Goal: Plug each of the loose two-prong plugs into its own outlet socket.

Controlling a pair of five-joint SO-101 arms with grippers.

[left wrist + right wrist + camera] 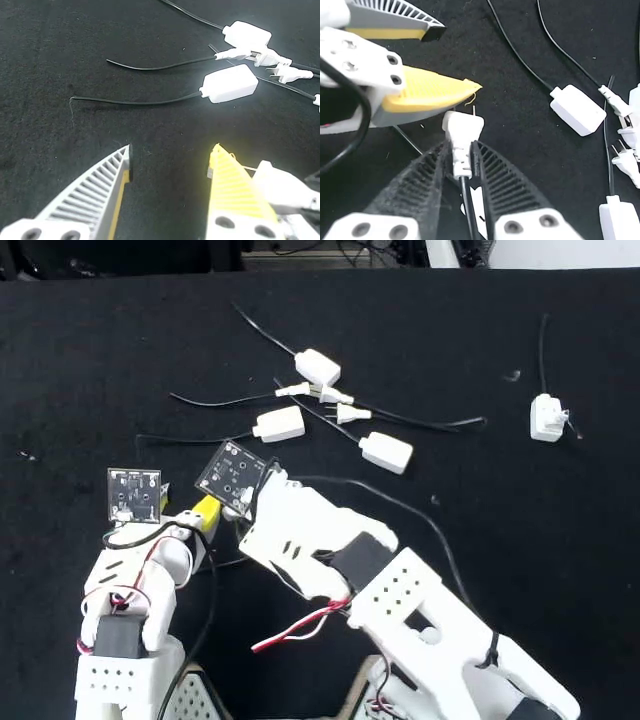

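The right hand (pixel 461 150) is clamped on a white plug (pixel 463 127). Its two dark fingers pinch the plug's neck, and the cable trails back between them. The two prongs point forward and end just short of the yellow finger (pixel 430 92) of the left hand (pixel 170 155). That hand's fingers stand apart with nothing between them, low over the black worktop (pixel 60 60).

The task looks barely begun: one plug is in a grip, and no plug can be seen seated in any socket.

Just ahead of both hands lies the near socket (pixel 280 424), a white block with its cable running off to one side. Beyond it are a top socket (pixel 318 367) and a side socket (pixel 386 452). The loose plugs (pixel 352 415) lie between these, close to them but apart. A far socket (pixel 546 418) sits well apart at the worktop's other side, and whether anything is in it cannot be told.

Every plug is probably left to seat. The yellow finger stands in the way of the held prongs. Thin black cables (pixel 145 103) cross between the hands and the sockets and could snag.
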